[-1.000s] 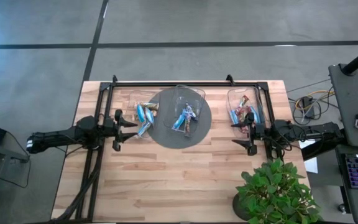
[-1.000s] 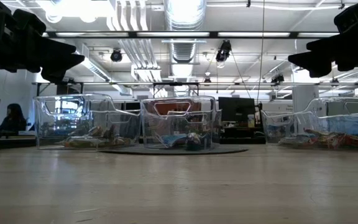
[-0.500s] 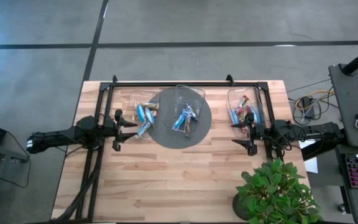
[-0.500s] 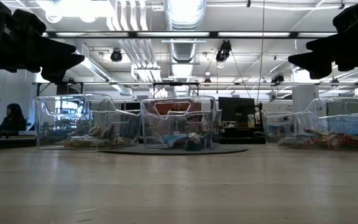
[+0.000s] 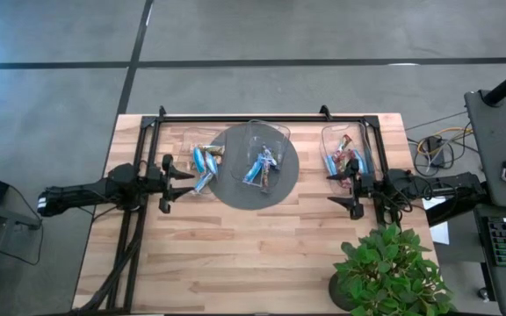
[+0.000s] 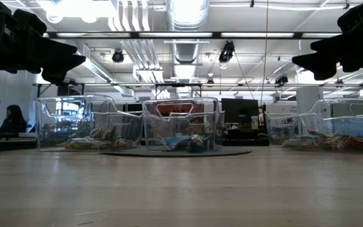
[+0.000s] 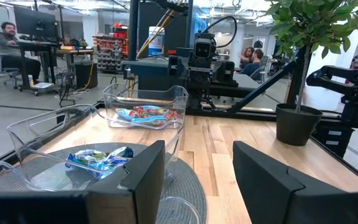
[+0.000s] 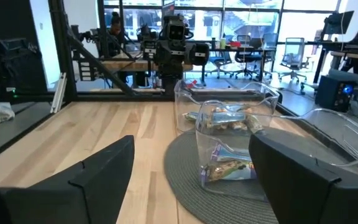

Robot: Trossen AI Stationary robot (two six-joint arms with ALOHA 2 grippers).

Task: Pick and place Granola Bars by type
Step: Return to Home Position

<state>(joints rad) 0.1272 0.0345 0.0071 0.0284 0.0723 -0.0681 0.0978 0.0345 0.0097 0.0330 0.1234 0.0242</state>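
my left tool (image 5: 172, 183) hangs over the left part of the wooden worktop (image 5: 253, 263), just beside the left bin (image 5: 187, 139) and pointing toward it. its fingers (image 7: 135, 180) are partly open and nothing sits between them. my right tool (image 5: 336, 189) mirrors it on the far side, near the front of the right bin (image 5: 336, 133). it is released too, with both fingers (image 8: 86, 180) well apart and empty. each tool looks across the worktop at the other arm.

the granola bars (image 5: 202, 161) are all inside the three clear bins, none loose on the wood. the left bin holds several in bright blue wrappers with a tan one among them. the middle bin (image 5: 266, 130) stands on a round grey mat (image 5: 235, 189) and has a small heap of mostly blue ones. the right bin has a mixed pile, some blue and some reddish brown (i cannot read any wrapper closely enough to say more).

a potted plant (image 5: 389, 272) stands at the front right corner of the worktop, close to my right arm. in the room beyond, a person (image 7: 8, 40) sits at a desk.
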